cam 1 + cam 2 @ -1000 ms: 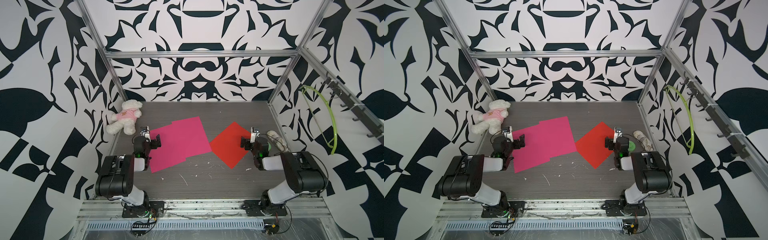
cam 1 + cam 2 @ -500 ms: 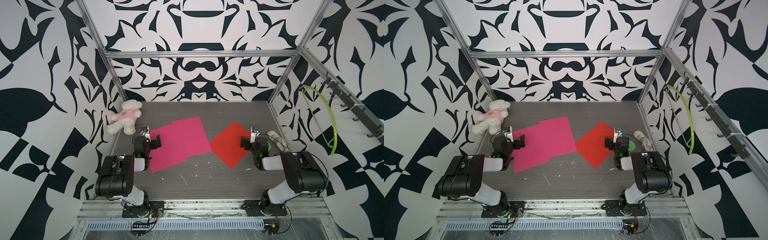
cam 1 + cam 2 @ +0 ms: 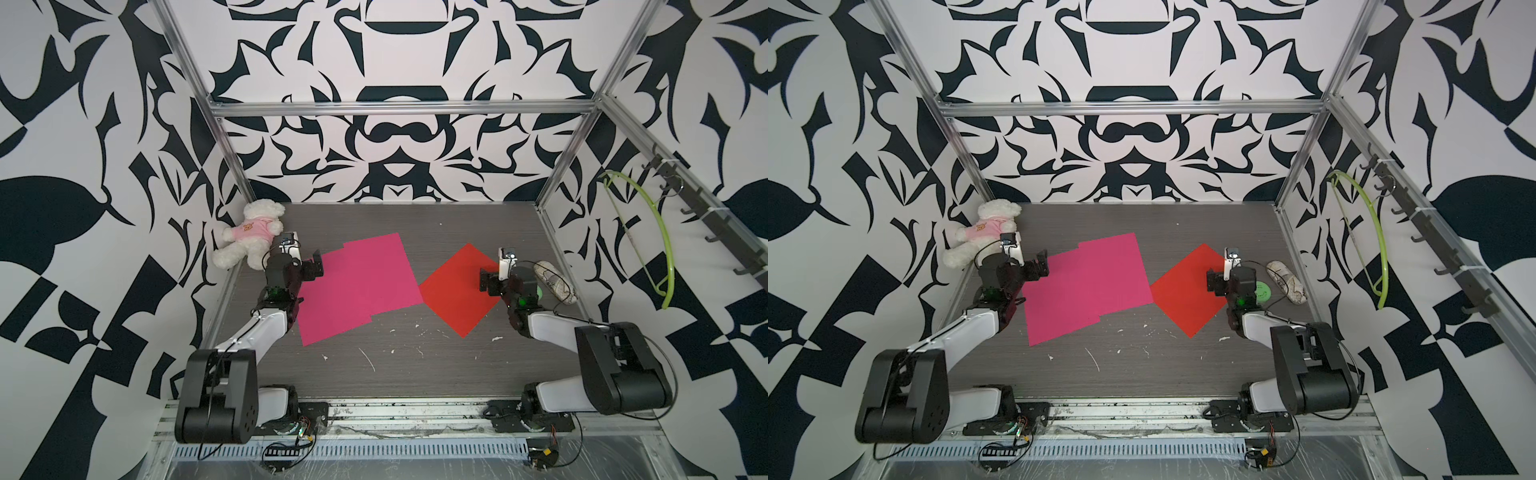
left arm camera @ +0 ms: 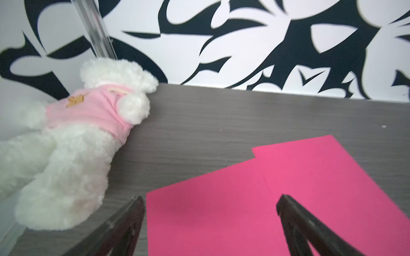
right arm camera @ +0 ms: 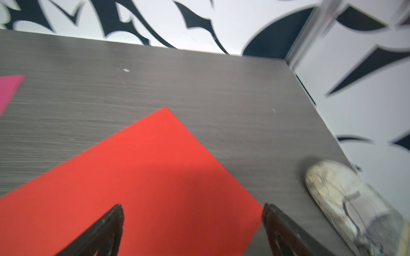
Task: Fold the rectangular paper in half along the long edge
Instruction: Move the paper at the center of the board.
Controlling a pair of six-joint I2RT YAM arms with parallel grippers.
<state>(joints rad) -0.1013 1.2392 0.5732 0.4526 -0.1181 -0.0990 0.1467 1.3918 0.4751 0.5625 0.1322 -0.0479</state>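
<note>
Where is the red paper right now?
In both top views the red paper lies flat right of centre, one corner at the pink sheets' edge, the right tool over its opposite side.

Far tabletop (image 3: 415,220) open — plush bear (image 3: 249,235), mottled object (image 3: 555,280) at sides.

1. A robotics lab test cell: an aluminium frame (image 3: 399,109) carries black-and-white patterned wall panels (image 3: 395,54).
2. A left arm (image 3: 266,328) and a right arm (image 3: 552,328) are mounted on a rail (image 3: 407,412) fronting the grey desk (image 3: 415,374).

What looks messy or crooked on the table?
The pink paper shows two overlapping layers, edges not lined up. The red paper sits turned like a diamond. Little white scraps litter the table near its front.
</note>
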